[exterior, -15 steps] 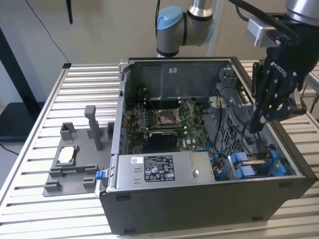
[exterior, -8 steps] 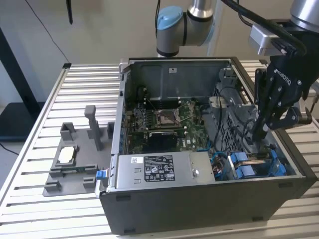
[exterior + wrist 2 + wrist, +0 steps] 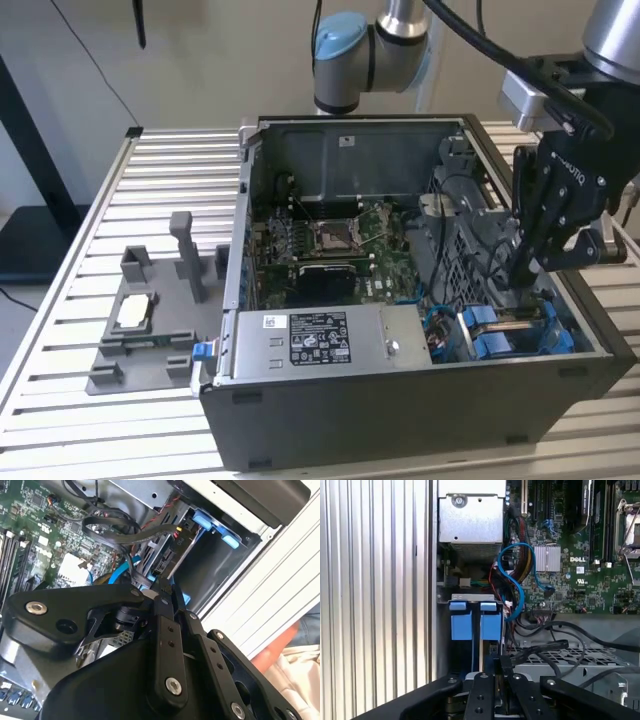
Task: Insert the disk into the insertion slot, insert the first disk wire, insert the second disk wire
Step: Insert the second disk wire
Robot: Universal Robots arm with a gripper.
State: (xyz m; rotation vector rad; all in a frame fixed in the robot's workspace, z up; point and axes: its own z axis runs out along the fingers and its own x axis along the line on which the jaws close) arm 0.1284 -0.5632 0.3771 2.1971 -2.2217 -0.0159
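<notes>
Disk (image 3: 461,625), blue-framed, seated in insertion slot (image 3: 470,598); long axis in line with power-supply box (image 3: 471,525), blue tabs facing it. Gripper (image 3: 495,672) fingers drawn together.

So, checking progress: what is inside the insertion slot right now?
The disk in its blue caddy sits inside the insertion slot. The gripper hangs over it, hiding its connectors.

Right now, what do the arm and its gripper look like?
The arm is silver-grey metal tubing with a light blue cap on a rounded joint. Along it run black cables, above a grey bracket at the wrist. The gripper is matte black, built of flat linked bars with round silver pivot screws, and carries small white lettering on its body.
</notes>
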